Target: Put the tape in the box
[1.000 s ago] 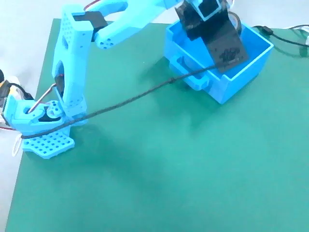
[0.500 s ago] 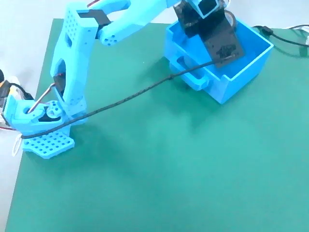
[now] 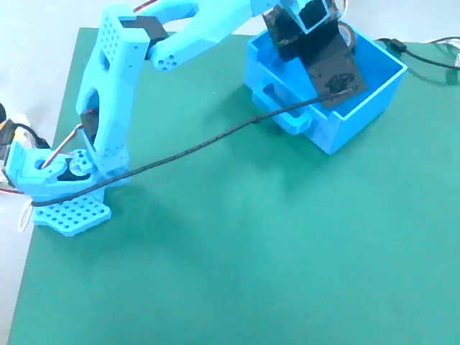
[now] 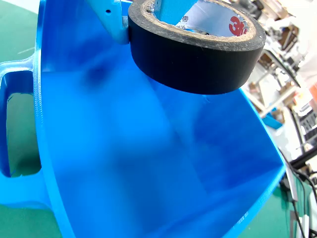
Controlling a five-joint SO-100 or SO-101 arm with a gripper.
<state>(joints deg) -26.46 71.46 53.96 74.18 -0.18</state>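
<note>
Gripper closed on the tape, one blue finger passing through its core, held above the open box. Carrying judged done; only release left, tape not yet lying inside. Box on a green mat, handle toward the arm base; black cable crossing the mat from the box; cluttered room beyond the box.

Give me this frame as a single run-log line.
phase: over box | gripper: shut on tape | tape: held above open box, not released | box interior: nothing else visible | mat: green
</note>
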